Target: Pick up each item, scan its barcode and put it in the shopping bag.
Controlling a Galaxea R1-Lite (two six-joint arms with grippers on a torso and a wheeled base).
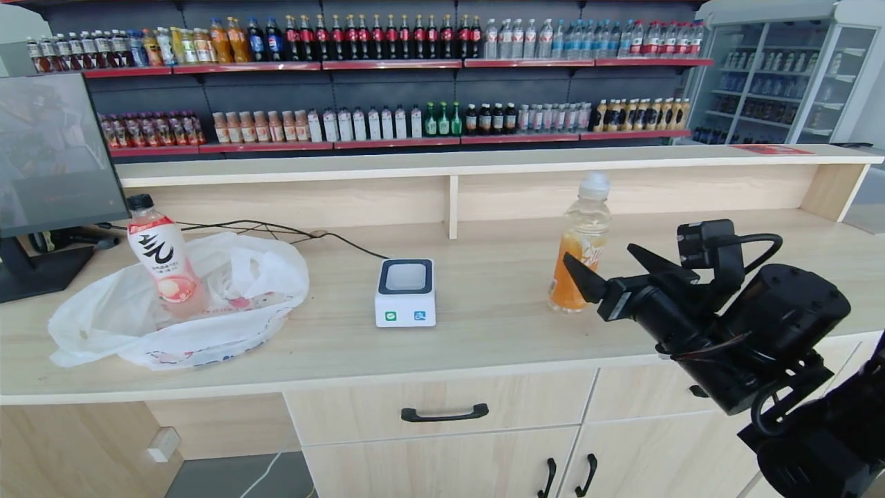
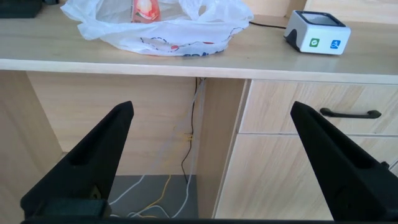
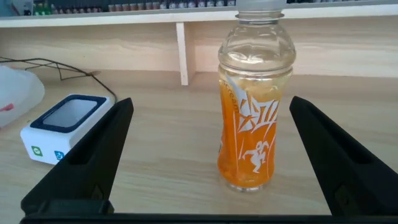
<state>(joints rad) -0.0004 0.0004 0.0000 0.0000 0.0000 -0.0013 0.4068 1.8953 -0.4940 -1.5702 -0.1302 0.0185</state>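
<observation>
The right gripper has its jaws spread wide and holds nothing. Its fingertips are just right of the upright orange drink bottle, which stands on the counter to the right of the barcode scanner. The left gripper is equally wide and empty, in front of the counter's near edge. At the left, the shopping bag holds an upright pink drink bottle.
</observation>
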